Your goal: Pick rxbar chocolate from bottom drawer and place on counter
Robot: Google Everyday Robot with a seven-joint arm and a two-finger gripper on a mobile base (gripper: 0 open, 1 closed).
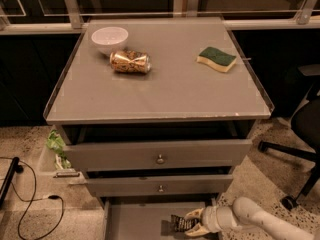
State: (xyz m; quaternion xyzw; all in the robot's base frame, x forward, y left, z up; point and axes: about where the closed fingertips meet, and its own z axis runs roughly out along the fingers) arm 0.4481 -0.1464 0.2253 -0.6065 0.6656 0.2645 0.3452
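My gripper (191,223) is down in the bottom drawer (134,222), below the counter's front edge and toward its front right corner. My arm (256,218) reaches in from the right. My jaws are closed on the rxbar chocolate (178,223): one of my fingers (194,214) lies along its far side and the other along its near side, and its right end is pinched between them. The rest of the bar sticks out to the left of my fingertips, over the drawer's grey floor.

The bar's long axis runs roughly parallel to the counter's front edge, and its free end points left. It hangs above the floor.

I count one bar and three drawers. The two upper drawers each carry one knob, and both are pulled out a little. On the counter (165,96) there are three things: one white bowl (109,37) near the back left corner, one can (130,62) on its side just in front of the bowl, and one green-and-yellow sponge (216,59) toward the back right corner, close to the right edge.
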